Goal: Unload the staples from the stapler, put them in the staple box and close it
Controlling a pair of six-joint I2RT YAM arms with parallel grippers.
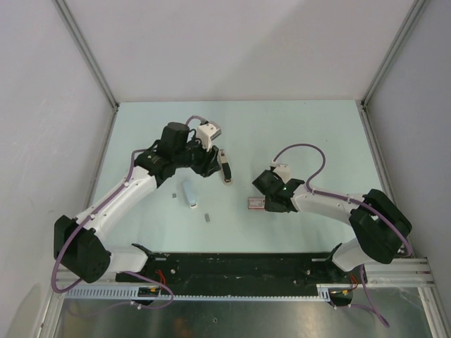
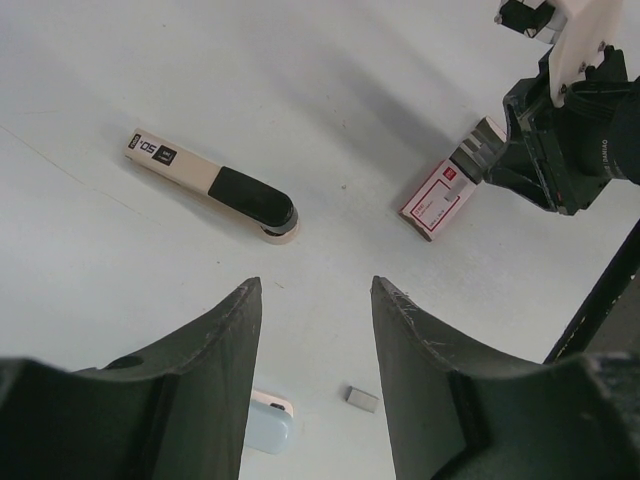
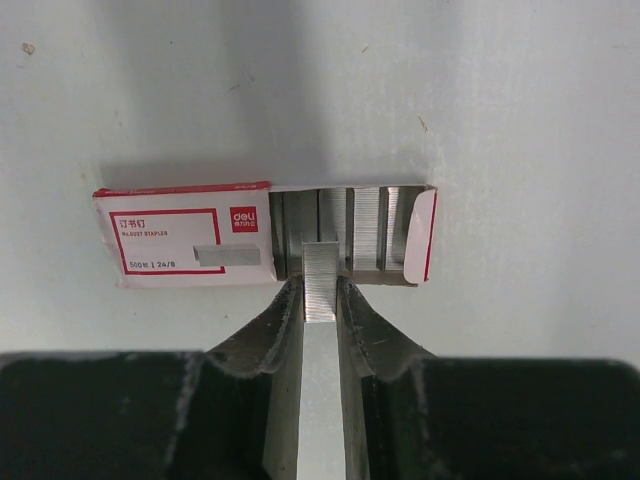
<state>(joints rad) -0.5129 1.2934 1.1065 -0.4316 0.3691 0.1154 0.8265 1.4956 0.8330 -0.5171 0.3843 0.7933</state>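
Note:
The stapler point(image 1: 189, 193), slim and pale blue, lies on the table left of centre. Only its end point(image 2: 268, 425) shows in the left wrist view, beside my left finger. A short grey strip of staples point(image 1: 207, 217) point(image 2: 362, 399) lies loose on the table to its right. My left gripper point(image 1: 208, 167) point(image 2: 315, 290) hovers open above the table behind them, with nothing between its fingers. My right gripper point(image 1: 262, 203) point(image 3: 320, 290) is shut on another strip of staples point(image 3: 320, 275), its tip at the open end of a staple box point(image 3: 190, 240).
The red-and-white staple box point(image 1: 255, 204) point(image 2: 440, 197) lies at table centre with rows of staples showing in its open end. A black-and-beige stapler-shaped tool point(image 1: 225, 167) point(image 2: 215, 187) lies ahead of the left gripper. A tiny grey piece point(image 1: 175, 195) sits left of the stapler.

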